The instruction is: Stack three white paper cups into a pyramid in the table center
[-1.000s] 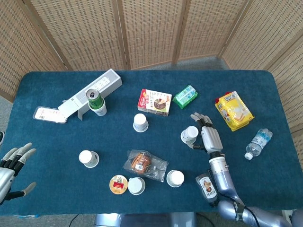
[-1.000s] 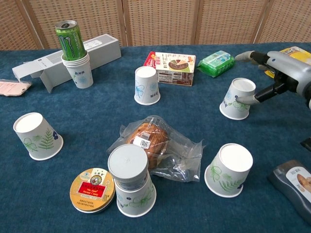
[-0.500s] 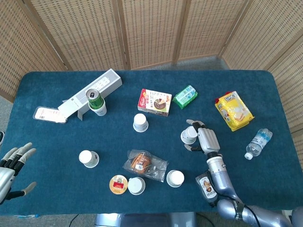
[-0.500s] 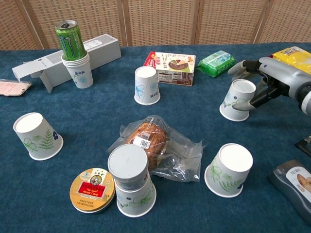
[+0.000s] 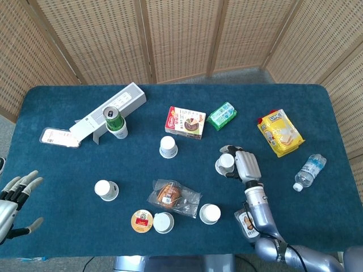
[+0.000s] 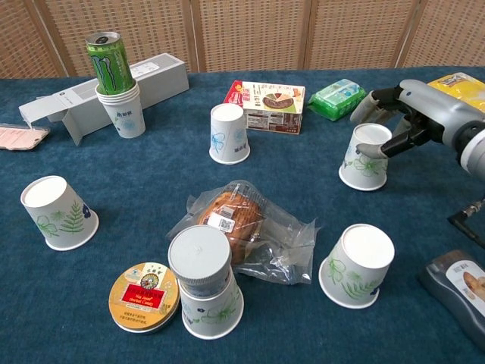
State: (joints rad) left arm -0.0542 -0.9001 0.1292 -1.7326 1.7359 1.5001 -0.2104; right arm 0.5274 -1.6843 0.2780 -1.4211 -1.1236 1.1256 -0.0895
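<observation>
R hand has its fingers curled round the top of an upside-down white paper cup, thumb on the near side, so it's gripping that cup, which sits base-up on the blue table, right of centre. L hand hangs off the table's near-left edge w/ fingers spread apart, holding nothing.

Other inverted cups: one near mid-table, just in front of a snack box; one at the left; one at the near right. A fifth cup at the near edge carries a grey lid on top and touches a round tin. Between these lies a bagged pastry in clear wrap.

Far left: a green can stands on a short stack of cups, beside a long grey box and a flat white-pink packet. A green pack lies near the snack box. Right side: yellow bag, water bottle on its side, dark sauce bottle by the R forearm.
</observation>
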